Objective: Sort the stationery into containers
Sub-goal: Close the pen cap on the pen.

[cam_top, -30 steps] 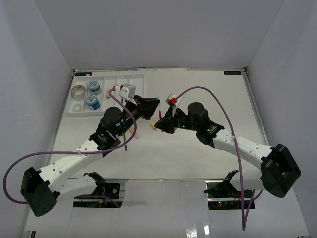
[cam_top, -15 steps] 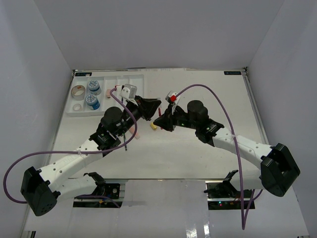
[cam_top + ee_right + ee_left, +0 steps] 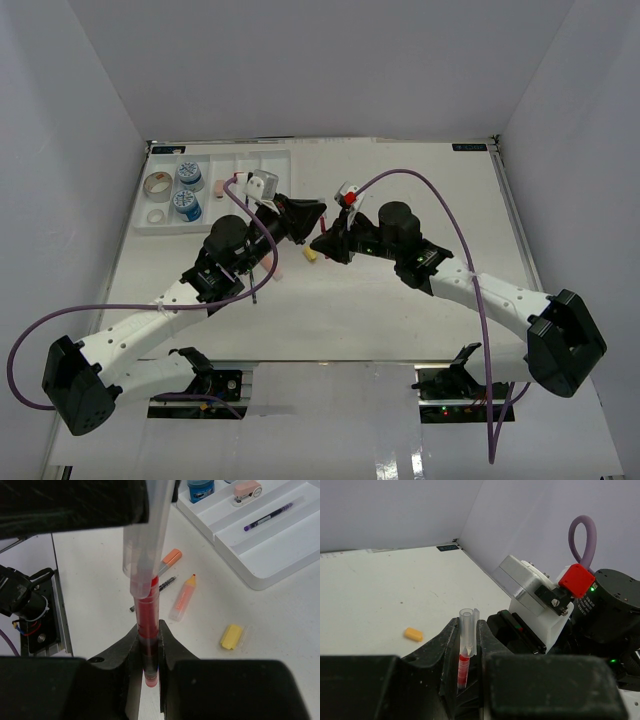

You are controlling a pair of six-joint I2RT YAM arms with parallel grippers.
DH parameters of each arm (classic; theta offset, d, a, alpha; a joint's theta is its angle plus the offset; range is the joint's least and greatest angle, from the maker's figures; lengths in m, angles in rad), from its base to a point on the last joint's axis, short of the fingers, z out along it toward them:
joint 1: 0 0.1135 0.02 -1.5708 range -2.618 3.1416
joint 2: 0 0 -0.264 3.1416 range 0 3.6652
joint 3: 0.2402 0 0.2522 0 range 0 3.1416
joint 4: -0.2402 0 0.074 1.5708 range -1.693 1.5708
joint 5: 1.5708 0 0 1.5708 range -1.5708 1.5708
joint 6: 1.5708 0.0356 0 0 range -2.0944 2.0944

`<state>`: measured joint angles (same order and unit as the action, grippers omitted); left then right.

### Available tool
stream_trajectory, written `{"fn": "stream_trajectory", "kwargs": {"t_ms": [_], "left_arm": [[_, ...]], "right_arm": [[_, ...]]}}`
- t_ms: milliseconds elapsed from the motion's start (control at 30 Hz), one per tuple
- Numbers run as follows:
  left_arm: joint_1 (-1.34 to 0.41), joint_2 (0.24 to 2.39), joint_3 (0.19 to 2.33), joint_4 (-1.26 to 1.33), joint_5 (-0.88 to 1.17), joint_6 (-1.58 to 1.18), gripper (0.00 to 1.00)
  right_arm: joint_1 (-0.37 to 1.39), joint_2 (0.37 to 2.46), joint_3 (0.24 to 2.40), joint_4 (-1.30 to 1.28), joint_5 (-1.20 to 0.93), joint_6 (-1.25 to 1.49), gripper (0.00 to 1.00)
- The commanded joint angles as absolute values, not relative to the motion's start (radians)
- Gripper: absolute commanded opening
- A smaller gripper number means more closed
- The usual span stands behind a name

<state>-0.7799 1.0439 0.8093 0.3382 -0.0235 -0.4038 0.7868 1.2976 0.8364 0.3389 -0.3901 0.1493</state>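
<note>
Room between the 2 arms has shrunk over the last second in the overhead view. The right gripper [image 3: 325,243] is close to the left gripper [image 3: 312,222] above the middle of the table [image 3: 400,300]. What they share is too small to tell here. Nothing has gone into the white tray [image 3: 262,160] at the far left corner, so this looks like a capping or handover step. The left arm has open table for a run back to it, with the side wall close beyond.

In the left wrist view, the left jaws pinch a clear cap [image 3: 467,625] with a red pen [image 3: 463,669] showing inside it. The other arm's wrist crowds the right side, and bare table lies to the left.

In the right wrist view, the right jaws pinch the red pen's barrel in the air, with the cap above. An orange marker [image 3: 181,599] and a yellow eraser [image 3: 231,636] lie loose below, just short of the tray's near edge, and 1 purple pen [image 3: 267,516] is already sorted.
</note>
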Motion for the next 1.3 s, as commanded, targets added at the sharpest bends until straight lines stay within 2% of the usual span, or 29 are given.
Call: {"fn": "stream_trajectory", "kwargs": {"t_ms": [0, 700, 833, 933, 1167, 1267], "left_arm": [[-0.773, 1.043, 0.801, 0.356, -0.002, -0.391, 0.00], [-0.775, 1.029, 0.750, 0.402, -0.012, -0.382, 0.00], [-0.775, 1.019, 0.745, 0.410, -0.009, -0.388, 0.06], [-0.775, 1.019, 0.744, 0.405, -0.011, -0.396, 0.08], [-0.775, 1.034, 0.755, 0.391, -0.002, -0.406, 0.21], [-0.775, 1.029, 0.755, 0.390, -0.002, -0.405, 0.32]], "right_arm": [[0.787, 1.266, 0.879, 0.347, -0.373, 0.133, 0.08], [0.778, 1.233, 0.908, 0.339, -0.368, 0.129, 0.08], [0.775, 1.230, 0.920, 0.337, -0.368, 0.129, 0.08], [0.773, 1.227, 0.927, 0.337, -0.367, 0.127, 0.08], [0.773, 1.221, 0.946, 0.325, -0.370, 0.112, 0.08], [0.773, 1.221, 0.948, 0.321, -0.371, 0.106, 0.08]]}}
